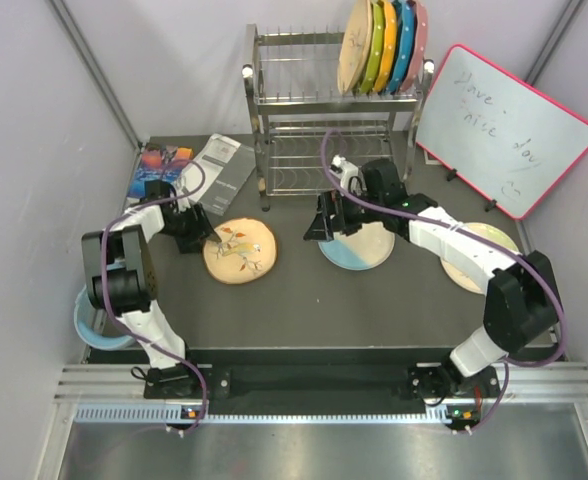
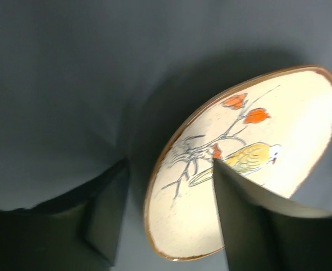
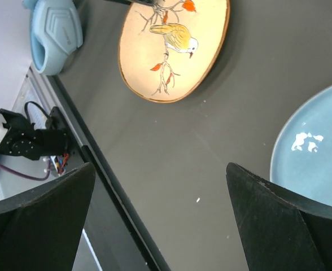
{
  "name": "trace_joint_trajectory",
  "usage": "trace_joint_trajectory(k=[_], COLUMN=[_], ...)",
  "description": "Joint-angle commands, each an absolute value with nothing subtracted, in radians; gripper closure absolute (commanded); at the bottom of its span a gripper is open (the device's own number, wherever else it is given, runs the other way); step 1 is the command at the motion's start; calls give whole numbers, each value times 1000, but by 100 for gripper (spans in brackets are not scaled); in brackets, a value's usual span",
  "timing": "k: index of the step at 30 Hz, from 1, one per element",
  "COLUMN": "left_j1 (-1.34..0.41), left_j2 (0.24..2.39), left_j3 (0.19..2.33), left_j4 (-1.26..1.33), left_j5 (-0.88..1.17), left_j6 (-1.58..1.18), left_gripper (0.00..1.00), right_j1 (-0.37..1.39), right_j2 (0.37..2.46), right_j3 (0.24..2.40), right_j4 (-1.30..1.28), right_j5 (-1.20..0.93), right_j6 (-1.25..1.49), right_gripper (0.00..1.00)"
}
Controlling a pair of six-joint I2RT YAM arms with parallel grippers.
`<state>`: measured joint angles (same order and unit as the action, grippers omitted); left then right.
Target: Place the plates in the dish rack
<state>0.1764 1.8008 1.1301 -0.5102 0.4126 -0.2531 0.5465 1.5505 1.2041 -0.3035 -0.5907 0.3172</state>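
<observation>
An orange-tinted plate (image 1: pixel 240 250) painted with a bird on a branch lies flat on the dark table. My left gripper (image 1: pixel 202 232) is at its left rim. In the left wrist view the jaws straddle that rim (image 2: pixel 154 214), one finger (image 2: pixel 245 220) over the plate's face, the other (image 2: pixel 106 220) outside with a gap; the gripper (image 2: pixel 169 164) is open. The half light blue plate (image 1: pixel 359 248) lies right of centre, and my right gripper (image 1: pixel 324 225) stands open at its left edge, holding nothing (image 3: pixel 160 166). A pale plate (image 1: pixel 486 255) lies partly under the right arm. A cream plate (image 1: pixel 354 45) stands in the dish rack (image 1: pixel 294 110).
Green, yellow, blue and pink plates (image 1: pixel 394 45) stand in the rack's top tier beside the cream one. A pink-framed whiteboard (image 1: pixel 504 125) leans at the back right. Booklets (image 1: pixel 209 170) lie at the back left. A light blue bowl (image 1: pixel 92 322) sits by the left arm.
</observation>
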Motion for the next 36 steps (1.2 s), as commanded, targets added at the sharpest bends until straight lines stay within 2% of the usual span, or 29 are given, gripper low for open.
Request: trace_joint_trajectory(k=[1, 3, 7, 8, 10, 11, 12, 18, 27, 36], left_j1=[169, 161, 101, 94, 78, 75, 74, 77, 74, 40], left_j2=[1862, 1873, 1884, 1881, 1859, 1850, 1842, 1755, 1684, 1638], left_j3=[1121, 1102, 1072, 1057, 1008, 991, 967, 856, 773, 684], left_j4=[-434, -425, -456, -448, -421, -416, -417, -377, -397, -312], left_j5=[613, 662, 693, 706, 727, 742, 770, 899, 937, 950], left_j6=[-250, -242, -206, -206, -207, -204, -198, -156, -103, -176], left_gripper=[49, 56, 61, 72, 83, 94, 100, 100, 100, 100], right_j1=[537, 531, 517, 511, 508, 502, 500, 495, 514, 578], right_j2=[1580, 1589, 1612, 1621, 1626, 1629, 1629, 1628, 1652, 1726], right_j3=[1163, 1146, 1105, 1100, 1082, 1072, 1062, 918, 815, 782], right_j4=[-169, -143, -86, -83, -78, -77, -69, 49, 142, 305], right_j5=[-678, -680, -680, -680, -684, -683, -683, -701, -759, -729], right_j6=[347, 354, 368, 370, 364, 359, 360, 408, 409, 566], right_gripper=[0, 0, 0, 0, 0, 0, 0, 0, 5, 6])
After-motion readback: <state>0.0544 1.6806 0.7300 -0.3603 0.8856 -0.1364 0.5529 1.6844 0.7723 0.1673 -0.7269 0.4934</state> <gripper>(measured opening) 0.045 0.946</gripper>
